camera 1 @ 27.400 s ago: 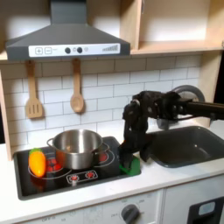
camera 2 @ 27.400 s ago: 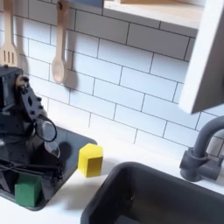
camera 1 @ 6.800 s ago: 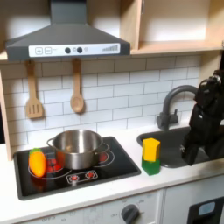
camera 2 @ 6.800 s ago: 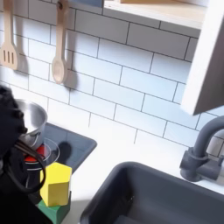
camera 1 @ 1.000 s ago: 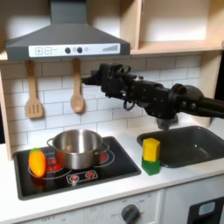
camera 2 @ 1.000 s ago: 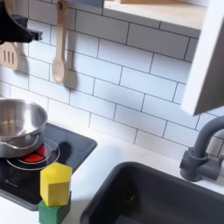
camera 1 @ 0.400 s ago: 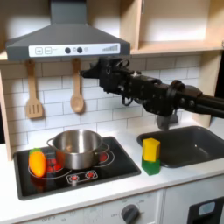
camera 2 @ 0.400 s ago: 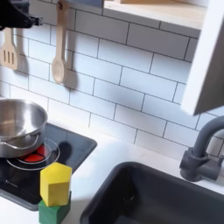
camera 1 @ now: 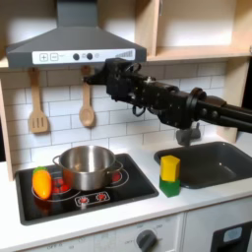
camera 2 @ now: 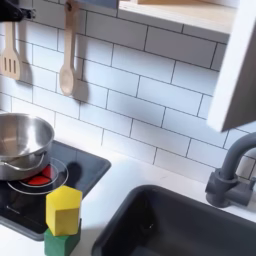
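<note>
One wooden spoon (camera 1: 87,104) hangs on the tiled wall just under my gripper (camera 1: 94,72); I cannot tell how my jaws stand; below, a steel pot (camera 1: 86,165) sits mid-stove; a yellow block (camera 2: 63,210) tops a green block (camera 2: 58,243) at the stove's right edge.

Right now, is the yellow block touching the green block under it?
Touching. In the second exterior view the yellow block sits directly on the green block, with no gap between them.
</note>
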